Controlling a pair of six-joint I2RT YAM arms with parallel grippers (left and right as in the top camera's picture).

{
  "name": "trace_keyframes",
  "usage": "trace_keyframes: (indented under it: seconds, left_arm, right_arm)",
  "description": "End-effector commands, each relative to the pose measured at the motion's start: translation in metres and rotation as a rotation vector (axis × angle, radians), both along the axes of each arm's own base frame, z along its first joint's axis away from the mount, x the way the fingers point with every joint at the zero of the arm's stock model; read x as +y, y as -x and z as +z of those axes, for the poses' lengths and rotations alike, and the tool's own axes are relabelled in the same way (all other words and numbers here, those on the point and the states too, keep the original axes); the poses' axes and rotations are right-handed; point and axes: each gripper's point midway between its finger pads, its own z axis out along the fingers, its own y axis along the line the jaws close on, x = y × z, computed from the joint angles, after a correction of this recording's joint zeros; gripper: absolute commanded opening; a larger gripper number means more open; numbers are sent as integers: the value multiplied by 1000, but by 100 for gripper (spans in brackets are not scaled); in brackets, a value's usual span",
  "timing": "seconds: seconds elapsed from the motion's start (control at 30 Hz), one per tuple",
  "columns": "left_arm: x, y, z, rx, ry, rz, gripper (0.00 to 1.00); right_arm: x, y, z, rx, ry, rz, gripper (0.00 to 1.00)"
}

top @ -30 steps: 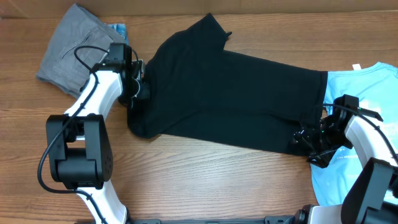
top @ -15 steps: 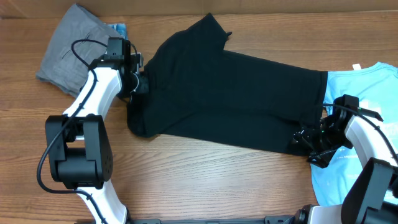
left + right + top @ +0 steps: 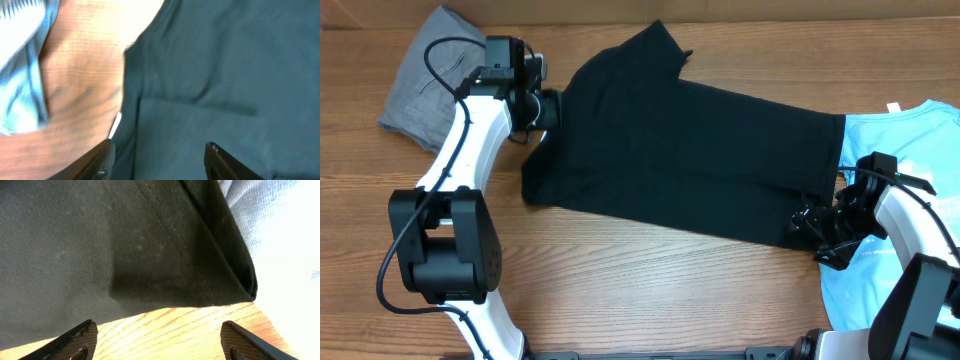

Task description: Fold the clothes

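black shirt [image 3: 690, 150] spread flat, edges ahead of both parted jaws

On the surface [image 3: 620, 285]: 1 black tee [image 3: 690, 150], 1 grey piece [image 3: 425, 85] + 1 blue scrap [image 3: 512, 46] left of it, 1 lt-blue tee [image 3: 910, 135] on its right. 2 claws: left claw [image 3: 548, 106], right claw [image 3: 813, 224].

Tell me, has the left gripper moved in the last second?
Yes. Judged against the grey garment, the left gripper has shifted up the overhead frame, toward the far edge of the table, along the left side of the black shirt.
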Motion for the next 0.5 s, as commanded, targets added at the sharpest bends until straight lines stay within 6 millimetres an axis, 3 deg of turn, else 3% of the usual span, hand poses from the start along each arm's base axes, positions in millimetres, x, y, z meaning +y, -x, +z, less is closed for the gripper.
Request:
trace_keyframes:
  seconds: [0.0, 0.07, 0.2, 0.3, 0.33, 0.4, 0.43, 0.47]
  left_arm:
    - [10, 24, -11, 108, -83, -28, 61]
    - [10, 51, -19, 220, -91, -58, 56]
    - [9, 82, -31, 326, -111, -154, 59]
    - [8, 105, -60, 387, -104, -178, 58]
    - [8, 110, -66, 395, -98, -179, 48]
    - [7, 115, -77, 401, -96, -180, 12]
    - [8, 114, -80, 390, -101, -179, 4]
    - [12, 110, -80, 375, -112, -171, 4]
  right_arm:
    - [1, 2, 0, 5, -1, 8, 82]
    - [2, 2, 0, 7, -2, 8, 82]
    - [2, 2, 0, 6, -1, 8, 82]
    - [2, 2, 0, 6, -2, 8, 82]
    - [2, 2, 0, 6, -2, 8, 82]
    - [2, 2, 0, 6, -2, 7, 82]
    - [2, 2, 0, 6, -2, 7, 83]
    - [2, 2, 0, 7, -2, 7, 82]
